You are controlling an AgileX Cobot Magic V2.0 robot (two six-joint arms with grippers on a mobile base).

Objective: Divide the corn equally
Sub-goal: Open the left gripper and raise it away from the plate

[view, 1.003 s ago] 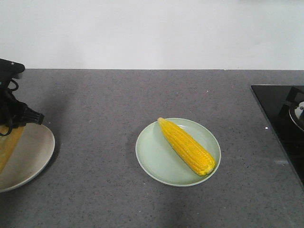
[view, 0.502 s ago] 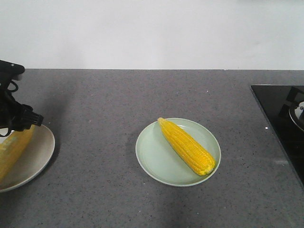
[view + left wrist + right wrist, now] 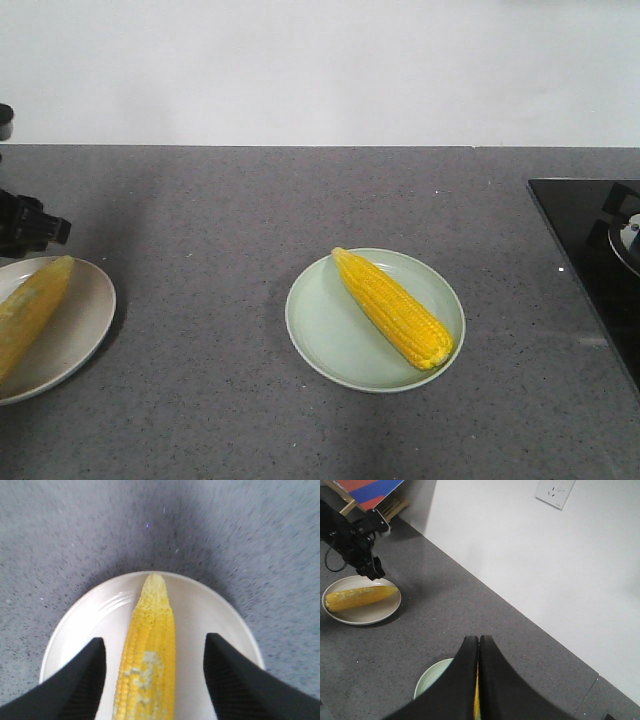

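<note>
The left gripper is hanging above the beige plate with its two black fingers standing wide apart. One cob of corn is lying between them on the plate, and the fingers are not touching it (there is a clear strip of plate on each side of the cob). The pointed tip of this cob is reaching close to the far rim of the plate, and some kernels in its middle part are looking pale. In the front view the same gripper is showing only at the left border, just above the plate, and the cob is lying slanted on it.

The right gripper is showing its two dark fingers pressed together, with only a thin yellow line visible between them low down; nothing is being held there. It is hanging over the grey counter, high up and short of the pale green plate.

In the front view this green plate is sitting near the middle of the counter, well apart from the beige one, and a second cob is lying diagonally across it, tip toward the back left. At the right edge a black cooktop is lying flush in the counter. Behind everything a white wall is standing.
</note>
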